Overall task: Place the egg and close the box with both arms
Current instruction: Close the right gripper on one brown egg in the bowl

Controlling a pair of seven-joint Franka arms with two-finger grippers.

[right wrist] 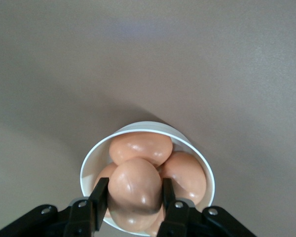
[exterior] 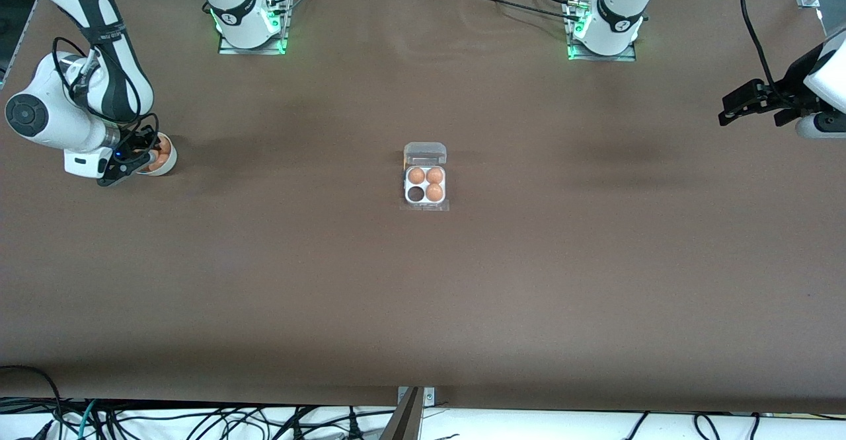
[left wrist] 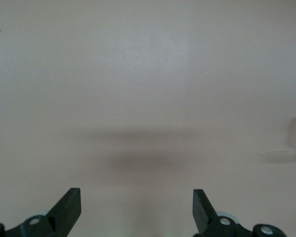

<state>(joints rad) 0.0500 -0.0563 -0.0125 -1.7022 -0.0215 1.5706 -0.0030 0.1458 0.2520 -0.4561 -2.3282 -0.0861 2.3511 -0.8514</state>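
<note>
front: egg carton [exterior: 425,185] mid-table, lid open, three eggs, one cell empty; right gripper [exterior: 135,156] down in the white bowl [exterior: 165,162] at the right arm's end | left wrist: left gripper [left wrist: 136,210] spread wide over bare table — waiting | right wrist: fingers [right wrist: 100,195] clamped on the top egg [right wrist: 134,192] in the bowl

- Bare counter [exterior: 423,294] lay open all round the box [exterior: 425,185].
- Its upright lid [exterior: 425,154] blocked the side toward the arms' bases.
</note>
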